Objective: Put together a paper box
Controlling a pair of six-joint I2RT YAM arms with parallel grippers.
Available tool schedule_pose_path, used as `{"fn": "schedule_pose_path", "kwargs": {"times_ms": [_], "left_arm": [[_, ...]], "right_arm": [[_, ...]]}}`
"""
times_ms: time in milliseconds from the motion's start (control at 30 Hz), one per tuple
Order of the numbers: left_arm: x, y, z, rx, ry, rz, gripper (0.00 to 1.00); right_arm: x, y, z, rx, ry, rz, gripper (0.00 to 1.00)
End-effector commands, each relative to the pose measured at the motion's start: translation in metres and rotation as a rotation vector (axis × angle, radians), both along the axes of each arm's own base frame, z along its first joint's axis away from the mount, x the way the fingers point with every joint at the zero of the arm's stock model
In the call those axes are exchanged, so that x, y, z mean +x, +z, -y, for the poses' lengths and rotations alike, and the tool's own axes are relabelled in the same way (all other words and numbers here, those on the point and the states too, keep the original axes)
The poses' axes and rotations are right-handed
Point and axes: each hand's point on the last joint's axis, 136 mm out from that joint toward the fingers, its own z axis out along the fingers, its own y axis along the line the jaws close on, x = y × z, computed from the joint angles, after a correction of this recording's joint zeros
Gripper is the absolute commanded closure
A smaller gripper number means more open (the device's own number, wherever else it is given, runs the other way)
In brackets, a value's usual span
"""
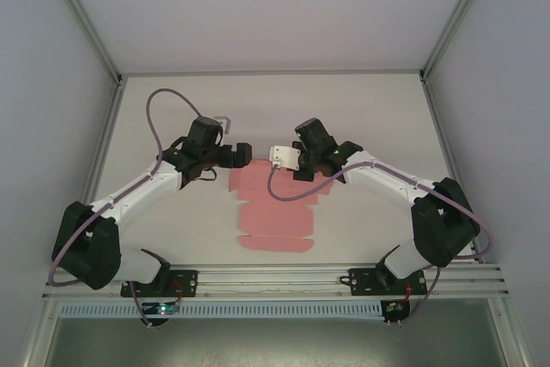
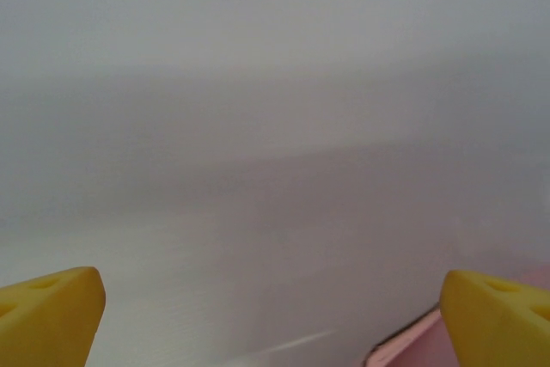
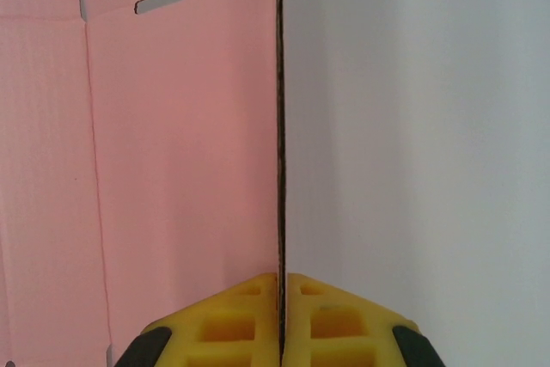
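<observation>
There is one pink paper box (image 1: 273, 217), one white table (image 1: 378, 118), one left arm (image 1: 137, 195) and one right arm (image 1: 395, 180)

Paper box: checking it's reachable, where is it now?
In the top view the paper box lies mid-table between both arms, its far edge by the open left gripper, with the right gripper pinching an edge.

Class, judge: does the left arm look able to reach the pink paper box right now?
Probably yes: the left end effector is open beside the far left corner of the paper box, nothing between. The right end effector pinches another edge, out of its way.
</observation>
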Motion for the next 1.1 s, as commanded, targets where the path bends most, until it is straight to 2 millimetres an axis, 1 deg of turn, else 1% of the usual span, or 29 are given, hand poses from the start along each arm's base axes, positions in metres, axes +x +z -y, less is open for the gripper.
{"fn": "schedule_pose_path", "kwargs": {"times_ms": [0,133,167,267,400,500,567,633,700,800,867,967,1000,1067], "left_arm": [[0.005,0.008,0.015,-0.010,-0.128,0.053,0.00],[-0.004,-0.003,0.030,-0.043,-0.222,0.020,0.00],[-0.005,-0.006,0.031,-0.041,-0.223,0.010,0.00],[-0.002,-0.014,0.031,-0.022,-0.213,-0.005,0.00],[0.003,-0.015,0.047,-0.071,-0.237,0.012,0.00],[0.013,-0.012,0.055,-0.119,-0.188,0.034,0.00],[0.025,-0.011,0.053,-0.151,-0.080,0.047,0.00],[0.034,-0.012,0.051,-0.192,0.047,0.057,0.00],[0.038,-0.011,0.054,-0.215,0.123,0.083,0.00],[0.039,-0.016,0.047,-0.153,0.265,0.138,0.00],[0.039,-0.019,0.039,-0.080,0.357,0.166,0.00],[0.038,-0.016,0.046,-0.055,0.340,0.192,0.00],[0.037,-0.015,0.047,-0.048,0.325,0.187,0.00],[0.030,-0.007,0.042,-0.028,0.302,0.190,0.00]], "right_arm": [[0.001,0.006,-0.005,0.029,0.010,-0.019,1.00],[-0.003,0.012,-0.007,0.065,0.016,-0.038,1.00],[-0.002,0.014,-0.008,0.073,0.011,-0.037,1.00],[-0.006,0.019,-0.011,0.094,0.026,-0.043,1.00],[-0.013,0.022,-0.017,0.134,0.046,-0.072,1.00],[-0.022,0.029,-0.029,0.217,0.076,-0.117,1.00],[-0.025,0.036,-0.037,0.279,0.073,-0.135,1.00],[-0.021,0.044,-0.044,0.354,0.029,-0.151,1.00],[-0.015,0.052,-0.048,0.415,-0.026,-0.161,1.00],[-0.006,0.060,-0.045,0.458,-0.110,-0.150,1.00],[-0.006,0.067,-0.046,0.482,-0.125,-0.159,1.00],[-0.012,0.069,-0.047,0.484,-0.100,-0.164,1.00],[-0.011,0.067,-0.043,0.467,-0.108,-0.155,1.00],[-0.006,0.062,-0.032,0.420,-0.138,-0.123,1.00]]}}
